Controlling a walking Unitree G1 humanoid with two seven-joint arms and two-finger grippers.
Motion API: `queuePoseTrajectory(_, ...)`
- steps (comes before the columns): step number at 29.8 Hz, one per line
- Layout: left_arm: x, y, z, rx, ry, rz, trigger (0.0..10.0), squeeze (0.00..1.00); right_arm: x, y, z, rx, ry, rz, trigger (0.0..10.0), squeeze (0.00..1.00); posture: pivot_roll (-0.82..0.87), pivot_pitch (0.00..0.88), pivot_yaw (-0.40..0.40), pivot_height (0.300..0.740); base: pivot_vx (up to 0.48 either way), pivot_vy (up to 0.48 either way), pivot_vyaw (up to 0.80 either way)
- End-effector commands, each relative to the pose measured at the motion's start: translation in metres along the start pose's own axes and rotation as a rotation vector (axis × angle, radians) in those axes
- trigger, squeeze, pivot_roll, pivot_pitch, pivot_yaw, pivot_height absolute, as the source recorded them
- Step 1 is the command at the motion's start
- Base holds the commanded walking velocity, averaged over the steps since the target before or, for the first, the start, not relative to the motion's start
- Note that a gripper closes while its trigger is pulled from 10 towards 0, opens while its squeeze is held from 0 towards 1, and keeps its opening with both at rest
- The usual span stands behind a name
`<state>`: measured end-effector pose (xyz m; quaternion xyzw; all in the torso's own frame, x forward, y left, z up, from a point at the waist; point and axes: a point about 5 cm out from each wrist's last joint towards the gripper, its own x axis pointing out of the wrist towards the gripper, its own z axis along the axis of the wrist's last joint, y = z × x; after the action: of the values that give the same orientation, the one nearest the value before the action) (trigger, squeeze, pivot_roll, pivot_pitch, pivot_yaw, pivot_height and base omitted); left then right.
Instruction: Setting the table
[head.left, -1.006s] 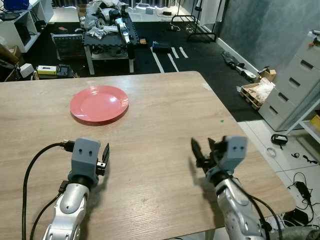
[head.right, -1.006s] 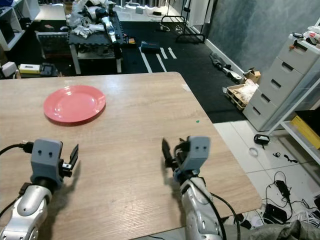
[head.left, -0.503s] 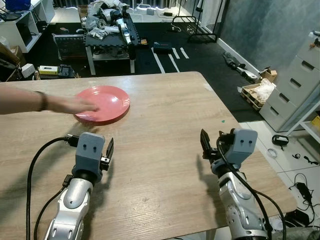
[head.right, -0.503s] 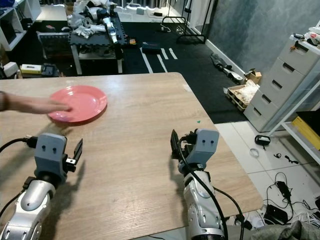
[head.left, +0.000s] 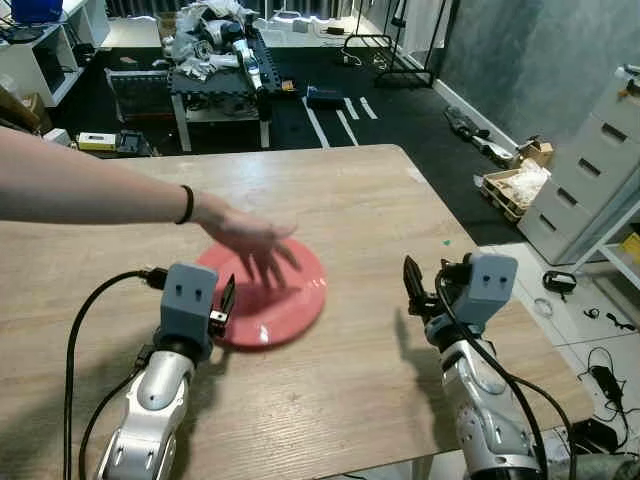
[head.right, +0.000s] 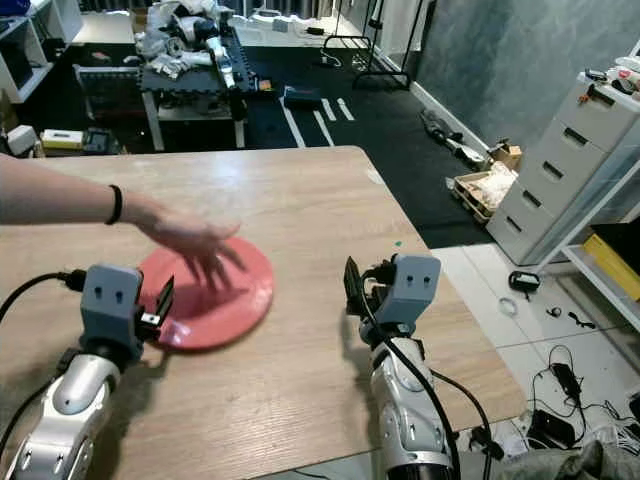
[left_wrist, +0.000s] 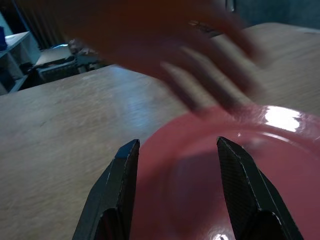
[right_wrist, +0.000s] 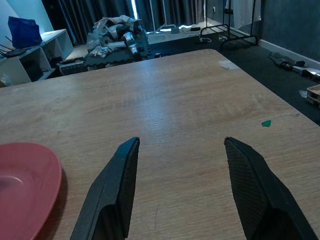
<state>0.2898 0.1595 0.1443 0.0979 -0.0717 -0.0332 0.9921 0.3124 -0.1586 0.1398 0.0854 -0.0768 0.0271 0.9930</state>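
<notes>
Wooden table (head.left: 360, 210) bears a red plate (head.left: 290, 300); both grippers' fingers spread apart.

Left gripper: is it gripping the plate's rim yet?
No: the left gripper is open, its fingers apart above the red plate, while a person's hand hovers above it.

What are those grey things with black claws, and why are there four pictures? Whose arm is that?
Those are a walking robot's two arms. Each ends in an end effector, a claw of two black fingers. Two pictures come from cameras on the robot's head, looking down at the pale wooden table. The other two come from cameras on its wrists, looking along the fingers. A person's hand is above the round red plate. The left end effector hovers open at the plate's rim. The right end effector is open over bare wood. Neither holds anything.
</notes>
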Motion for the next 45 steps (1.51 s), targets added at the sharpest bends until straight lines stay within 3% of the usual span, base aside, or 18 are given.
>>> queuePoseTrajectory(1, 0.0, -0.004, -0.001, -0.007, 0.003, -0.02, 10.0, 0.0, 0.001, -0.004, 0.0, -0.009, 0.0, -0.007, 10.0, 0.0, 0.01, 0.0, 0.02, 0.74, 0.0, 0.0, 0.0)
queuePoseTrajectory(4, 0.001, -0.004, 0.0, -0.007, -0.006, -0.02, 10.0, 0.0, 0.001, -0.003, 0.0, -0.01, 0.005, 0.003, 10.0, 0.0, 0.0, 0.0, 0.02, 0.74, 0.0, 0.0, 0.0)
queuePoseTrajectory(7, -0.002, 0.002, 0.007, 0.029, -0.033, 0.003, 10.0, 0.0, 0.0, 0.004, -0.004, -0.049, 0.05, 0.117, 10.0, 0.0, 0.01, 0.0, 0.021, 0.74, 0.0, 0.0, 0.0)
queuePoseTrajectory(9, -0.006, 0.015, -0.005, -0.001, 0.047, 0.016, 10.0, 0.0, 0.001, 0.0, -0.005, -0.046, 0.06, 0.112, 10.0, 0.0, 0.02, 0.0, 0.012, 0.74, 0.0, 0.0, 0.0)
queuePoseTrajectory(11, -0.005, 0.017, -0.008, -0.009, 0.06, 0.012, 10.0, 0.0, 0.001, -0.001, -0.005, -0.037, 0.062, 0.103, 10.0, 0.0, 0.02, 0.0, 0.01, 0.74, 0.0, 0.0, 0.0)
queuePoseTrajectory(14, 0.005, 0.021, -0.01, -0.025, 0.074, -0.059, 10.0, 0.0, 0.004, -0.001, -0.007, -0.014, 0.08, 0.081, 10.0, 0.0, 0.02, 0.0, 0.004, 0.74, 0.0, 0.0, 0.0)
queuePoseTrajectory(16, 0.022, 0.024, -0.008, 0.019, 0.071, -0.158, 10.0, 0.0, 0.006, 0.002, -0.008, 0.05, 0.091, 0.062, 10.0, 0.0, 0.02, 0.0, 0.008, 0.74, 0.0, 0.0, 0.0)
queuePoseTrajectory(19, 0.029, 0.027, -0.007, 0.034, 0.076, -0.193, 10.0, 0.0, 0.006, 0.004, -0.008, 0.073, 0.092, 0.059, 10.0, 0.0, 0.01, 0.0, 0.013, 0.74, 0.0, 0.0, 0.0)
queuePoseTrajectory(21, 0.043, 0.034, -0.008, 0.055, 0.101, -0.238, 10.0, 0.0, 0.005, 0.006, -0.005, 0.098, 0.082, 0.059, 10.0, 0.0, -0.02, 0.0, 0.036, 0.74, 0.0, 0.0, 0.0)
queuePoseTrajectory(25, 0.05, 0.041, -0.008, 0.071, 0.12, -0.257, 10.0, 0.0, 0.002, 0.005, 0.0, 0.106, 0.07, 0.059, 10.0, 0.0, -0.03, 0.0, 0.048, 0.74, 0.0, 0.0, 0.0)
queuePoseTrajectory(28, 0.043, 0.046, -0.013, 0.05, 0.137, -0.23, 10.0, 0.0, -0.002, 0.004, 0.002, 0.109, 0.064, 0.058, 10.0, 0.0, -0.04, 0.0, 0.058, 0.74, 0.0, 0.0, 0.0)
queuePoseTrajectory(31, 0.021, 0.047, -0.032, -0.013, 0.191, -0.174, 10.0, 0.0, -0.007, 0.003, 0.002, 0.122, 0.078, 0.064, 10.0, 0.0, -0.03, 0.019, 0.048, 0.74, 0.0, 0.0, 0.0)
queuePoseTrajectory(34, 0.009, 0.039, -0.047, -0.028, 0.238, -0.22, 10.0, 0.0, -0.008, 0.005, 0.0, 0.133, 0.092, 0.077, 10.0, 0.0, -0.03, 0.024, 0.041, 0.74, 0.0, 0.0, 0.0)
queuePoseTrajectory(38, -0.006, 0.023, -0.076, -0.074, 0.334, -0.287, 10.0, 0.0, -0.004, 0.019, 0.001, 0.221, 0.116, 0.151, 10.0, 0.0, -0.03, 0.038, 0.022, 0.74, 0.0, 0.0, 0.0)
queuePoseTrajectory(41, -0.008, 0.021, -0.081, -0.098, 0.35, -0.278, 10.0, 0.0, -0.003, 0.031, 0.005, 0.301, 0.132, 0.221, 10.0, 0.0, -0.03, 0.039, 0.02, 0.74, 0.0, 0.0, 0.0)
queuePoseTrajectory(43, -0.007, 0.017, -0.082, -0.128, 0.354, -0.268, 10.0, 0.0, -0.004, 0.049, 0.011, 0.412, 0.161, 0.35, 10.0, 0.0, -0.03, 0.042, 0.016, 0.74, 0.0, 0.0, 0.0)
queuePoseTrajectory(44, -0.007, 0.017, -0.082, -0.128, 0.354, -0.268, 10.0, 0.0, -0.004, 0.049, 0.011, 0.412, 0.161, 0.35, 10.0, 0.0, -0.03, 0.042, 0.016, 0.74, 0.0, 0.0, 0.0)
queuePoseTrajectory(45, -0.006, 0.016, -0.08, -0.135, 0.349, -0.272, 10.0, 0.0, -0.006, 0.06, 0.011, 0.453, 0.183, 0.421, 10.0, 0.0, -0.03, 0.042, 0.015, 0.74, 0.0, 0.0, 0.0)
